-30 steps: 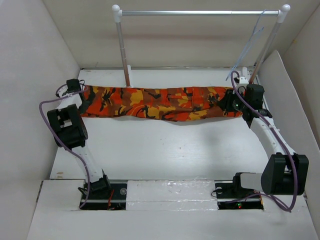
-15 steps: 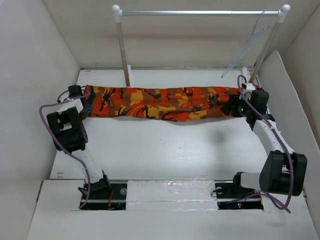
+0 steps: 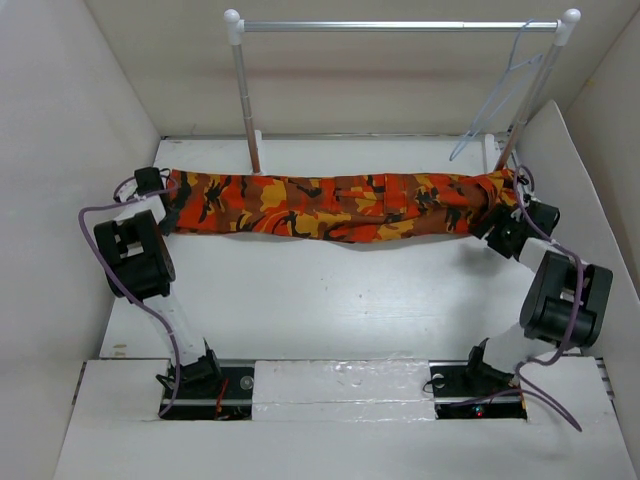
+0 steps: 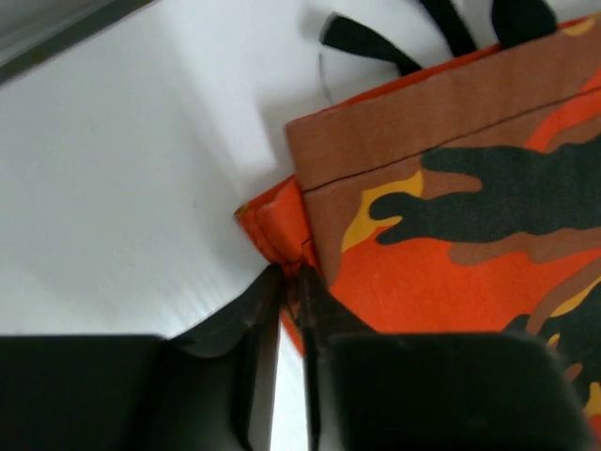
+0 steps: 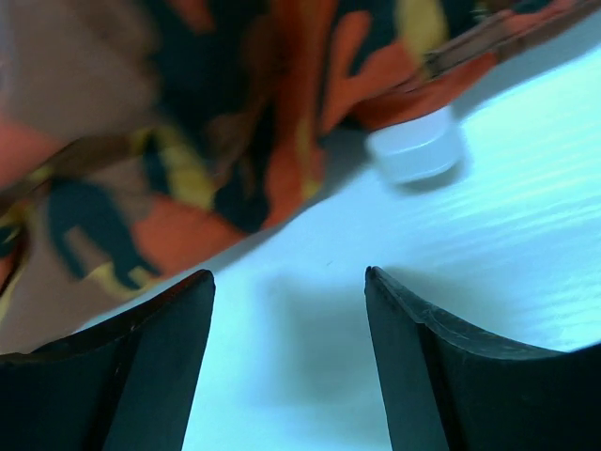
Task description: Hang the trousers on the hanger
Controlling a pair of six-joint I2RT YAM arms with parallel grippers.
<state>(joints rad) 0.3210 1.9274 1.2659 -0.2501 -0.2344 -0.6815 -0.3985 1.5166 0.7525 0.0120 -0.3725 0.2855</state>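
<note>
The camouflage trousers (image 3: pixel 330 205) lie stretched across the bench (image 3: pixel 330 300), their long axis running left to right through the middle of the overhead frame, just in front of the white-posted rail (image 3: pixel 400 26). The wire hanger (image 3: pixel 488 105) dangles from the rail's right end, in the upper right of the frame, above and behind the garment's right end.

My left claw (image 4: pixel 289 282) is pinched together on a hem corner at the trousers' left end, with cloth caught between its fingers. My right claw (image 5: pixel 286 282) sits just off the right end with its fingers apart and only bare bench between them. The cloth lies just ahead of it, toward the upper left of its wrist view, beside a small white cap (image 5: pixel 416 146).

The right arm is much the nearer to the hanger. I judge that this claw must first go forward onto the fabric and take hold. The trousers then have to travel up and back toward the hanger, and a one-ended hold would let the cloth sag or slip.
</note>
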